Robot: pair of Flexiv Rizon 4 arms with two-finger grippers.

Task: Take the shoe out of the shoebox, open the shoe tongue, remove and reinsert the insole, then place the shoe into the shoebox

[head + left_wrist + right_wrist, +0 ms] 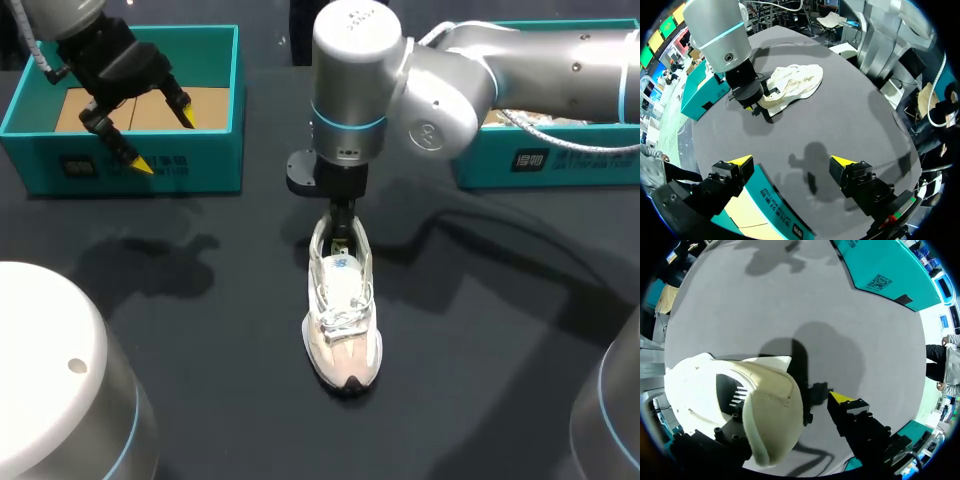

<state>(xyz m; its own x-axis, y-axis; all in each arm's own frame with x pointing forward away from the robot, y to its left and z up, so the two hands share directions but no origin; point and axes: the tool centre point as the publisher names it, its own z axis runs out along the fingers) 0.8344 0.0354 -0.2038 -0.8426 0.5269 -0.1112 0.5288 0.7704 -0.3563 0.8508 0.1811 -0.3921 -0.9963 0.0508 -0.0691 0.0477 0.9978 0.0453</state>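
Right gripper [340, 228] stands vertically over the heel of the shoe [342, 320], fingers spread. One fingertip [841, 399] shows just outside the heel collar [771, 412], with a dark gap between them. The other is hidden behind the collar, apparently inside the opening. Judged state: parted, straddling the collar, nothing clamped.

Shoe position: upright on its sole near the middle of the table [200, 340]. In the head view the toe is at 6 o'clock and the heel at 12. Left box [215, 150] lies at 10 o'clock from the shoe and right box [560, 160] at 2 o'clock, both well apart from it.

Step in hand: the shoe is out of its box and work is at the opening, so this is probably the insole stage. Whether the insole is seated cannot be told.

Next move, as judged: close the two fingers on the heel collar between them. Nothing restrains the shoe, so it may rise or tip as they close.

Arm pose: right arm [500, 70] enters from 3 o'clock and reaches past the middle, its last link pointing straight down. Left arm [70, 20] enters from 11 o'clock. Left gripper [163, 140] hangs tilted above the left box, fingers wide apart, holding nothing.
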